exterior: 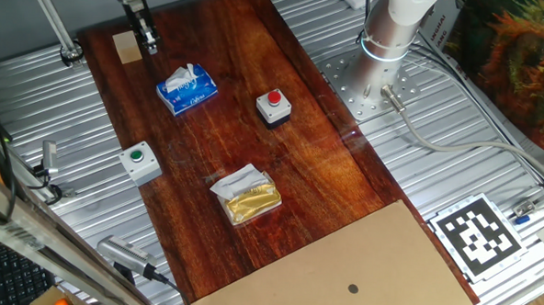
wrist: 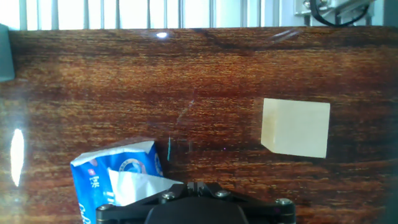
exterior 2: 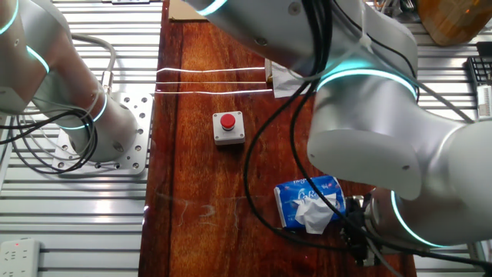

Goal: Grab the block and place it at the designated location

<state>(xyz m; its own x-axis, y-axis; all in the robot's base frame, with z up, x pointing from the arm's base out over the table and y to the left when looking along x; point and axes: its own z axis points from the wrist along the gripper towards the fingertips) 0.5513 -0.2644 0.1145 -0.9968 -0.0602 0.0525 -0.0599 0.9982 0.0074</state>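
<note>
At the upper left of one fixed view, we are hovering our gripper (exterior: 148,42) just beside the block (exterior: 125,47), lining up a grasp, though its fingers are closed.

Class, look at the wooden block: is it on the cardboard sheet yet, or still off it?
Off: the block rests on the dark board's far end, the cardboard sheet at the opposite end.
</note>
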